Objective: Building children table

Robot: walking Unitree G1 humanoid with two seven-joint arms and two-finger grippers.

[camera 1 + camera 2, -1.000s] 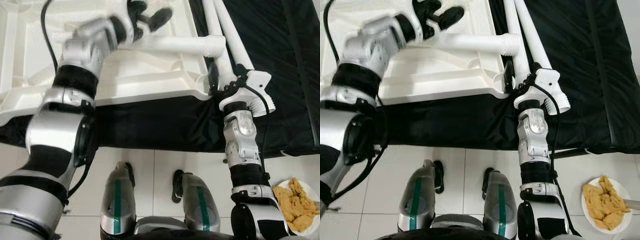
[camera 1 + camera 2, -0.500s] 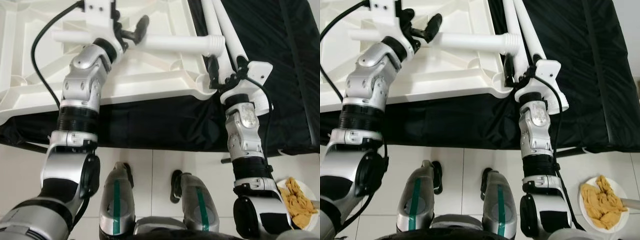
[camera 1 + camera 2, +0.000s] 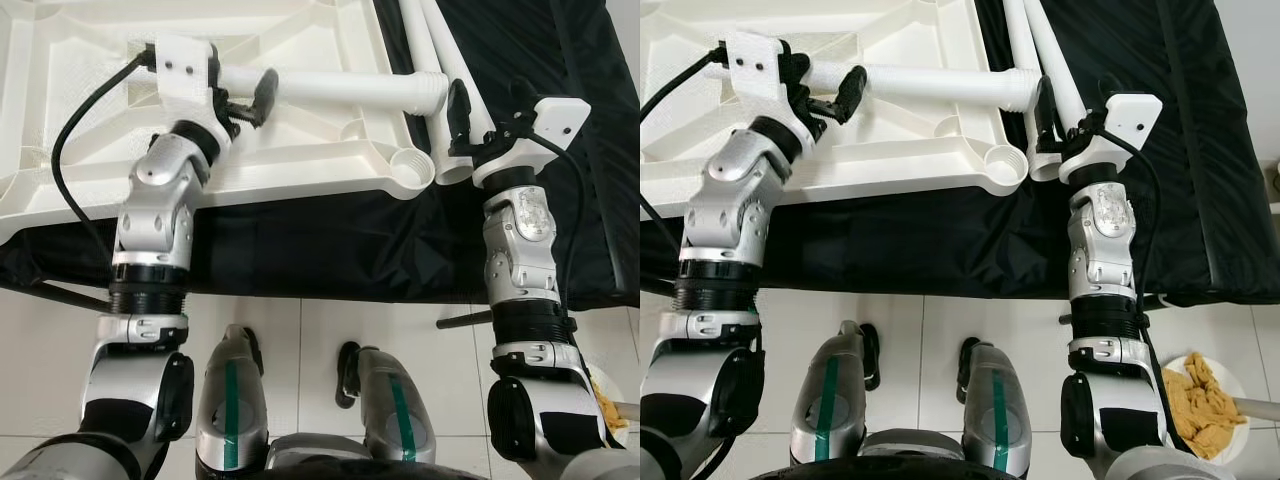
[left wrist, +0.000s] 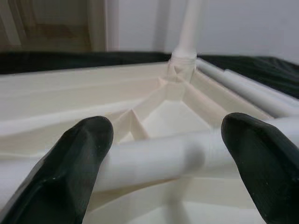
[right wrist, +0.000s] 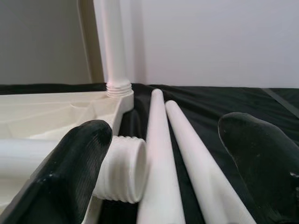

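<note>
Children's tabletop (image 3: 300, 150), white plastic, lying upside down on a black sheet (image 3: 560, 60), its ribbed underside and corner sockets facing up. One threaded corner socket (image 3: 412, 165) sits open at the near right corner. At the far corner, one white leg (image 5: 112, 46) stands upright in its socket. A loose leg (image 3: 340, 88) lies across the underside, its threaded end (image 5: 122, 168) pointing toward the right edge. Two further legs (image 5: 180, 154) lie side by side on the black sheet just beside the tabletop's right edge. Left tool (image 3: 247, 100): fingers (image 4: 77, 163) apart, spread along the loose leg's shaft, whether touching it cannot be told. Right tool (image 3: 487, 100): fingers (image 5: 79, 163) spread wide, poised at the near ends of the two legs, near the threaded end, gripping nothing. Below, a white tiled floor (image 3: 940, 340) with the robot's feet and a crumpled yellow-brown cloth on a round white thing at lower right.
</note>
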